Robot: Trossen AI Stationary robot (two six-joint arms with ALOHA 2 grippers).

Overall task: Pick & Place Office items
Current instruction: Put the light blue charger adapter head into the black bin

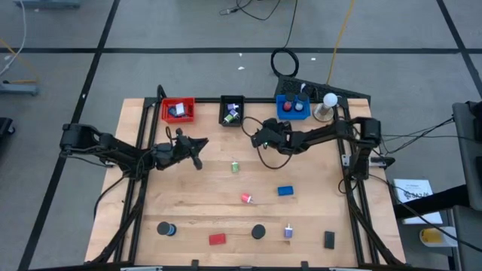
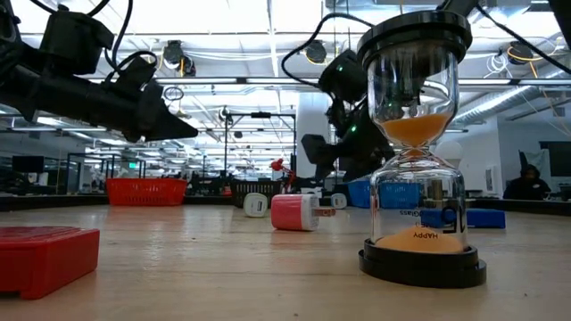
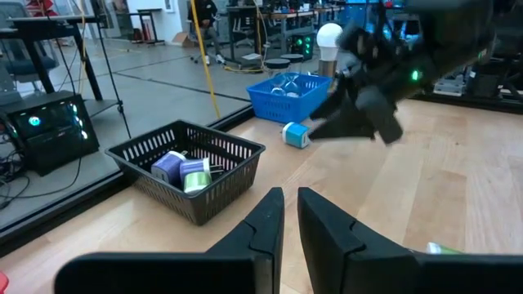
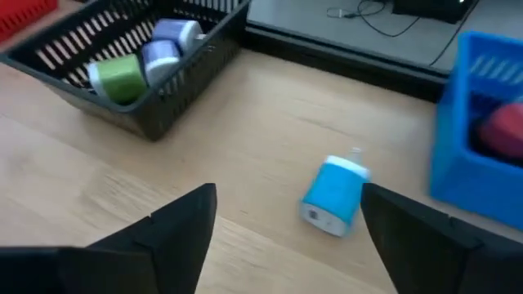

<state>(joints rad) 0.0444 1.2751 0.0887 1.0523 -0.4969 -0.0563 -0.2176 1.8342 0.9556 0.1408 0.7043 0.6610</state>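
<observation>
Currently we hold our right gripper [image 4: 282,216], released wide, above the small blue cylindrical plastic item [image 4: 333,196]; we should centre it, then descend. Left gripper [image 3: 290,214]: clenched, idle.

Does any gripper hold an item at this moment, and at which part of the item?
No. The right gripper is open above a blue item lying on the table. The left gripper is nearly shut with nothing between its fingers.

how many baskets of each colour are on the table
red basket: 1
black basket: 1
blue basket: 1
total: 3
</observation>
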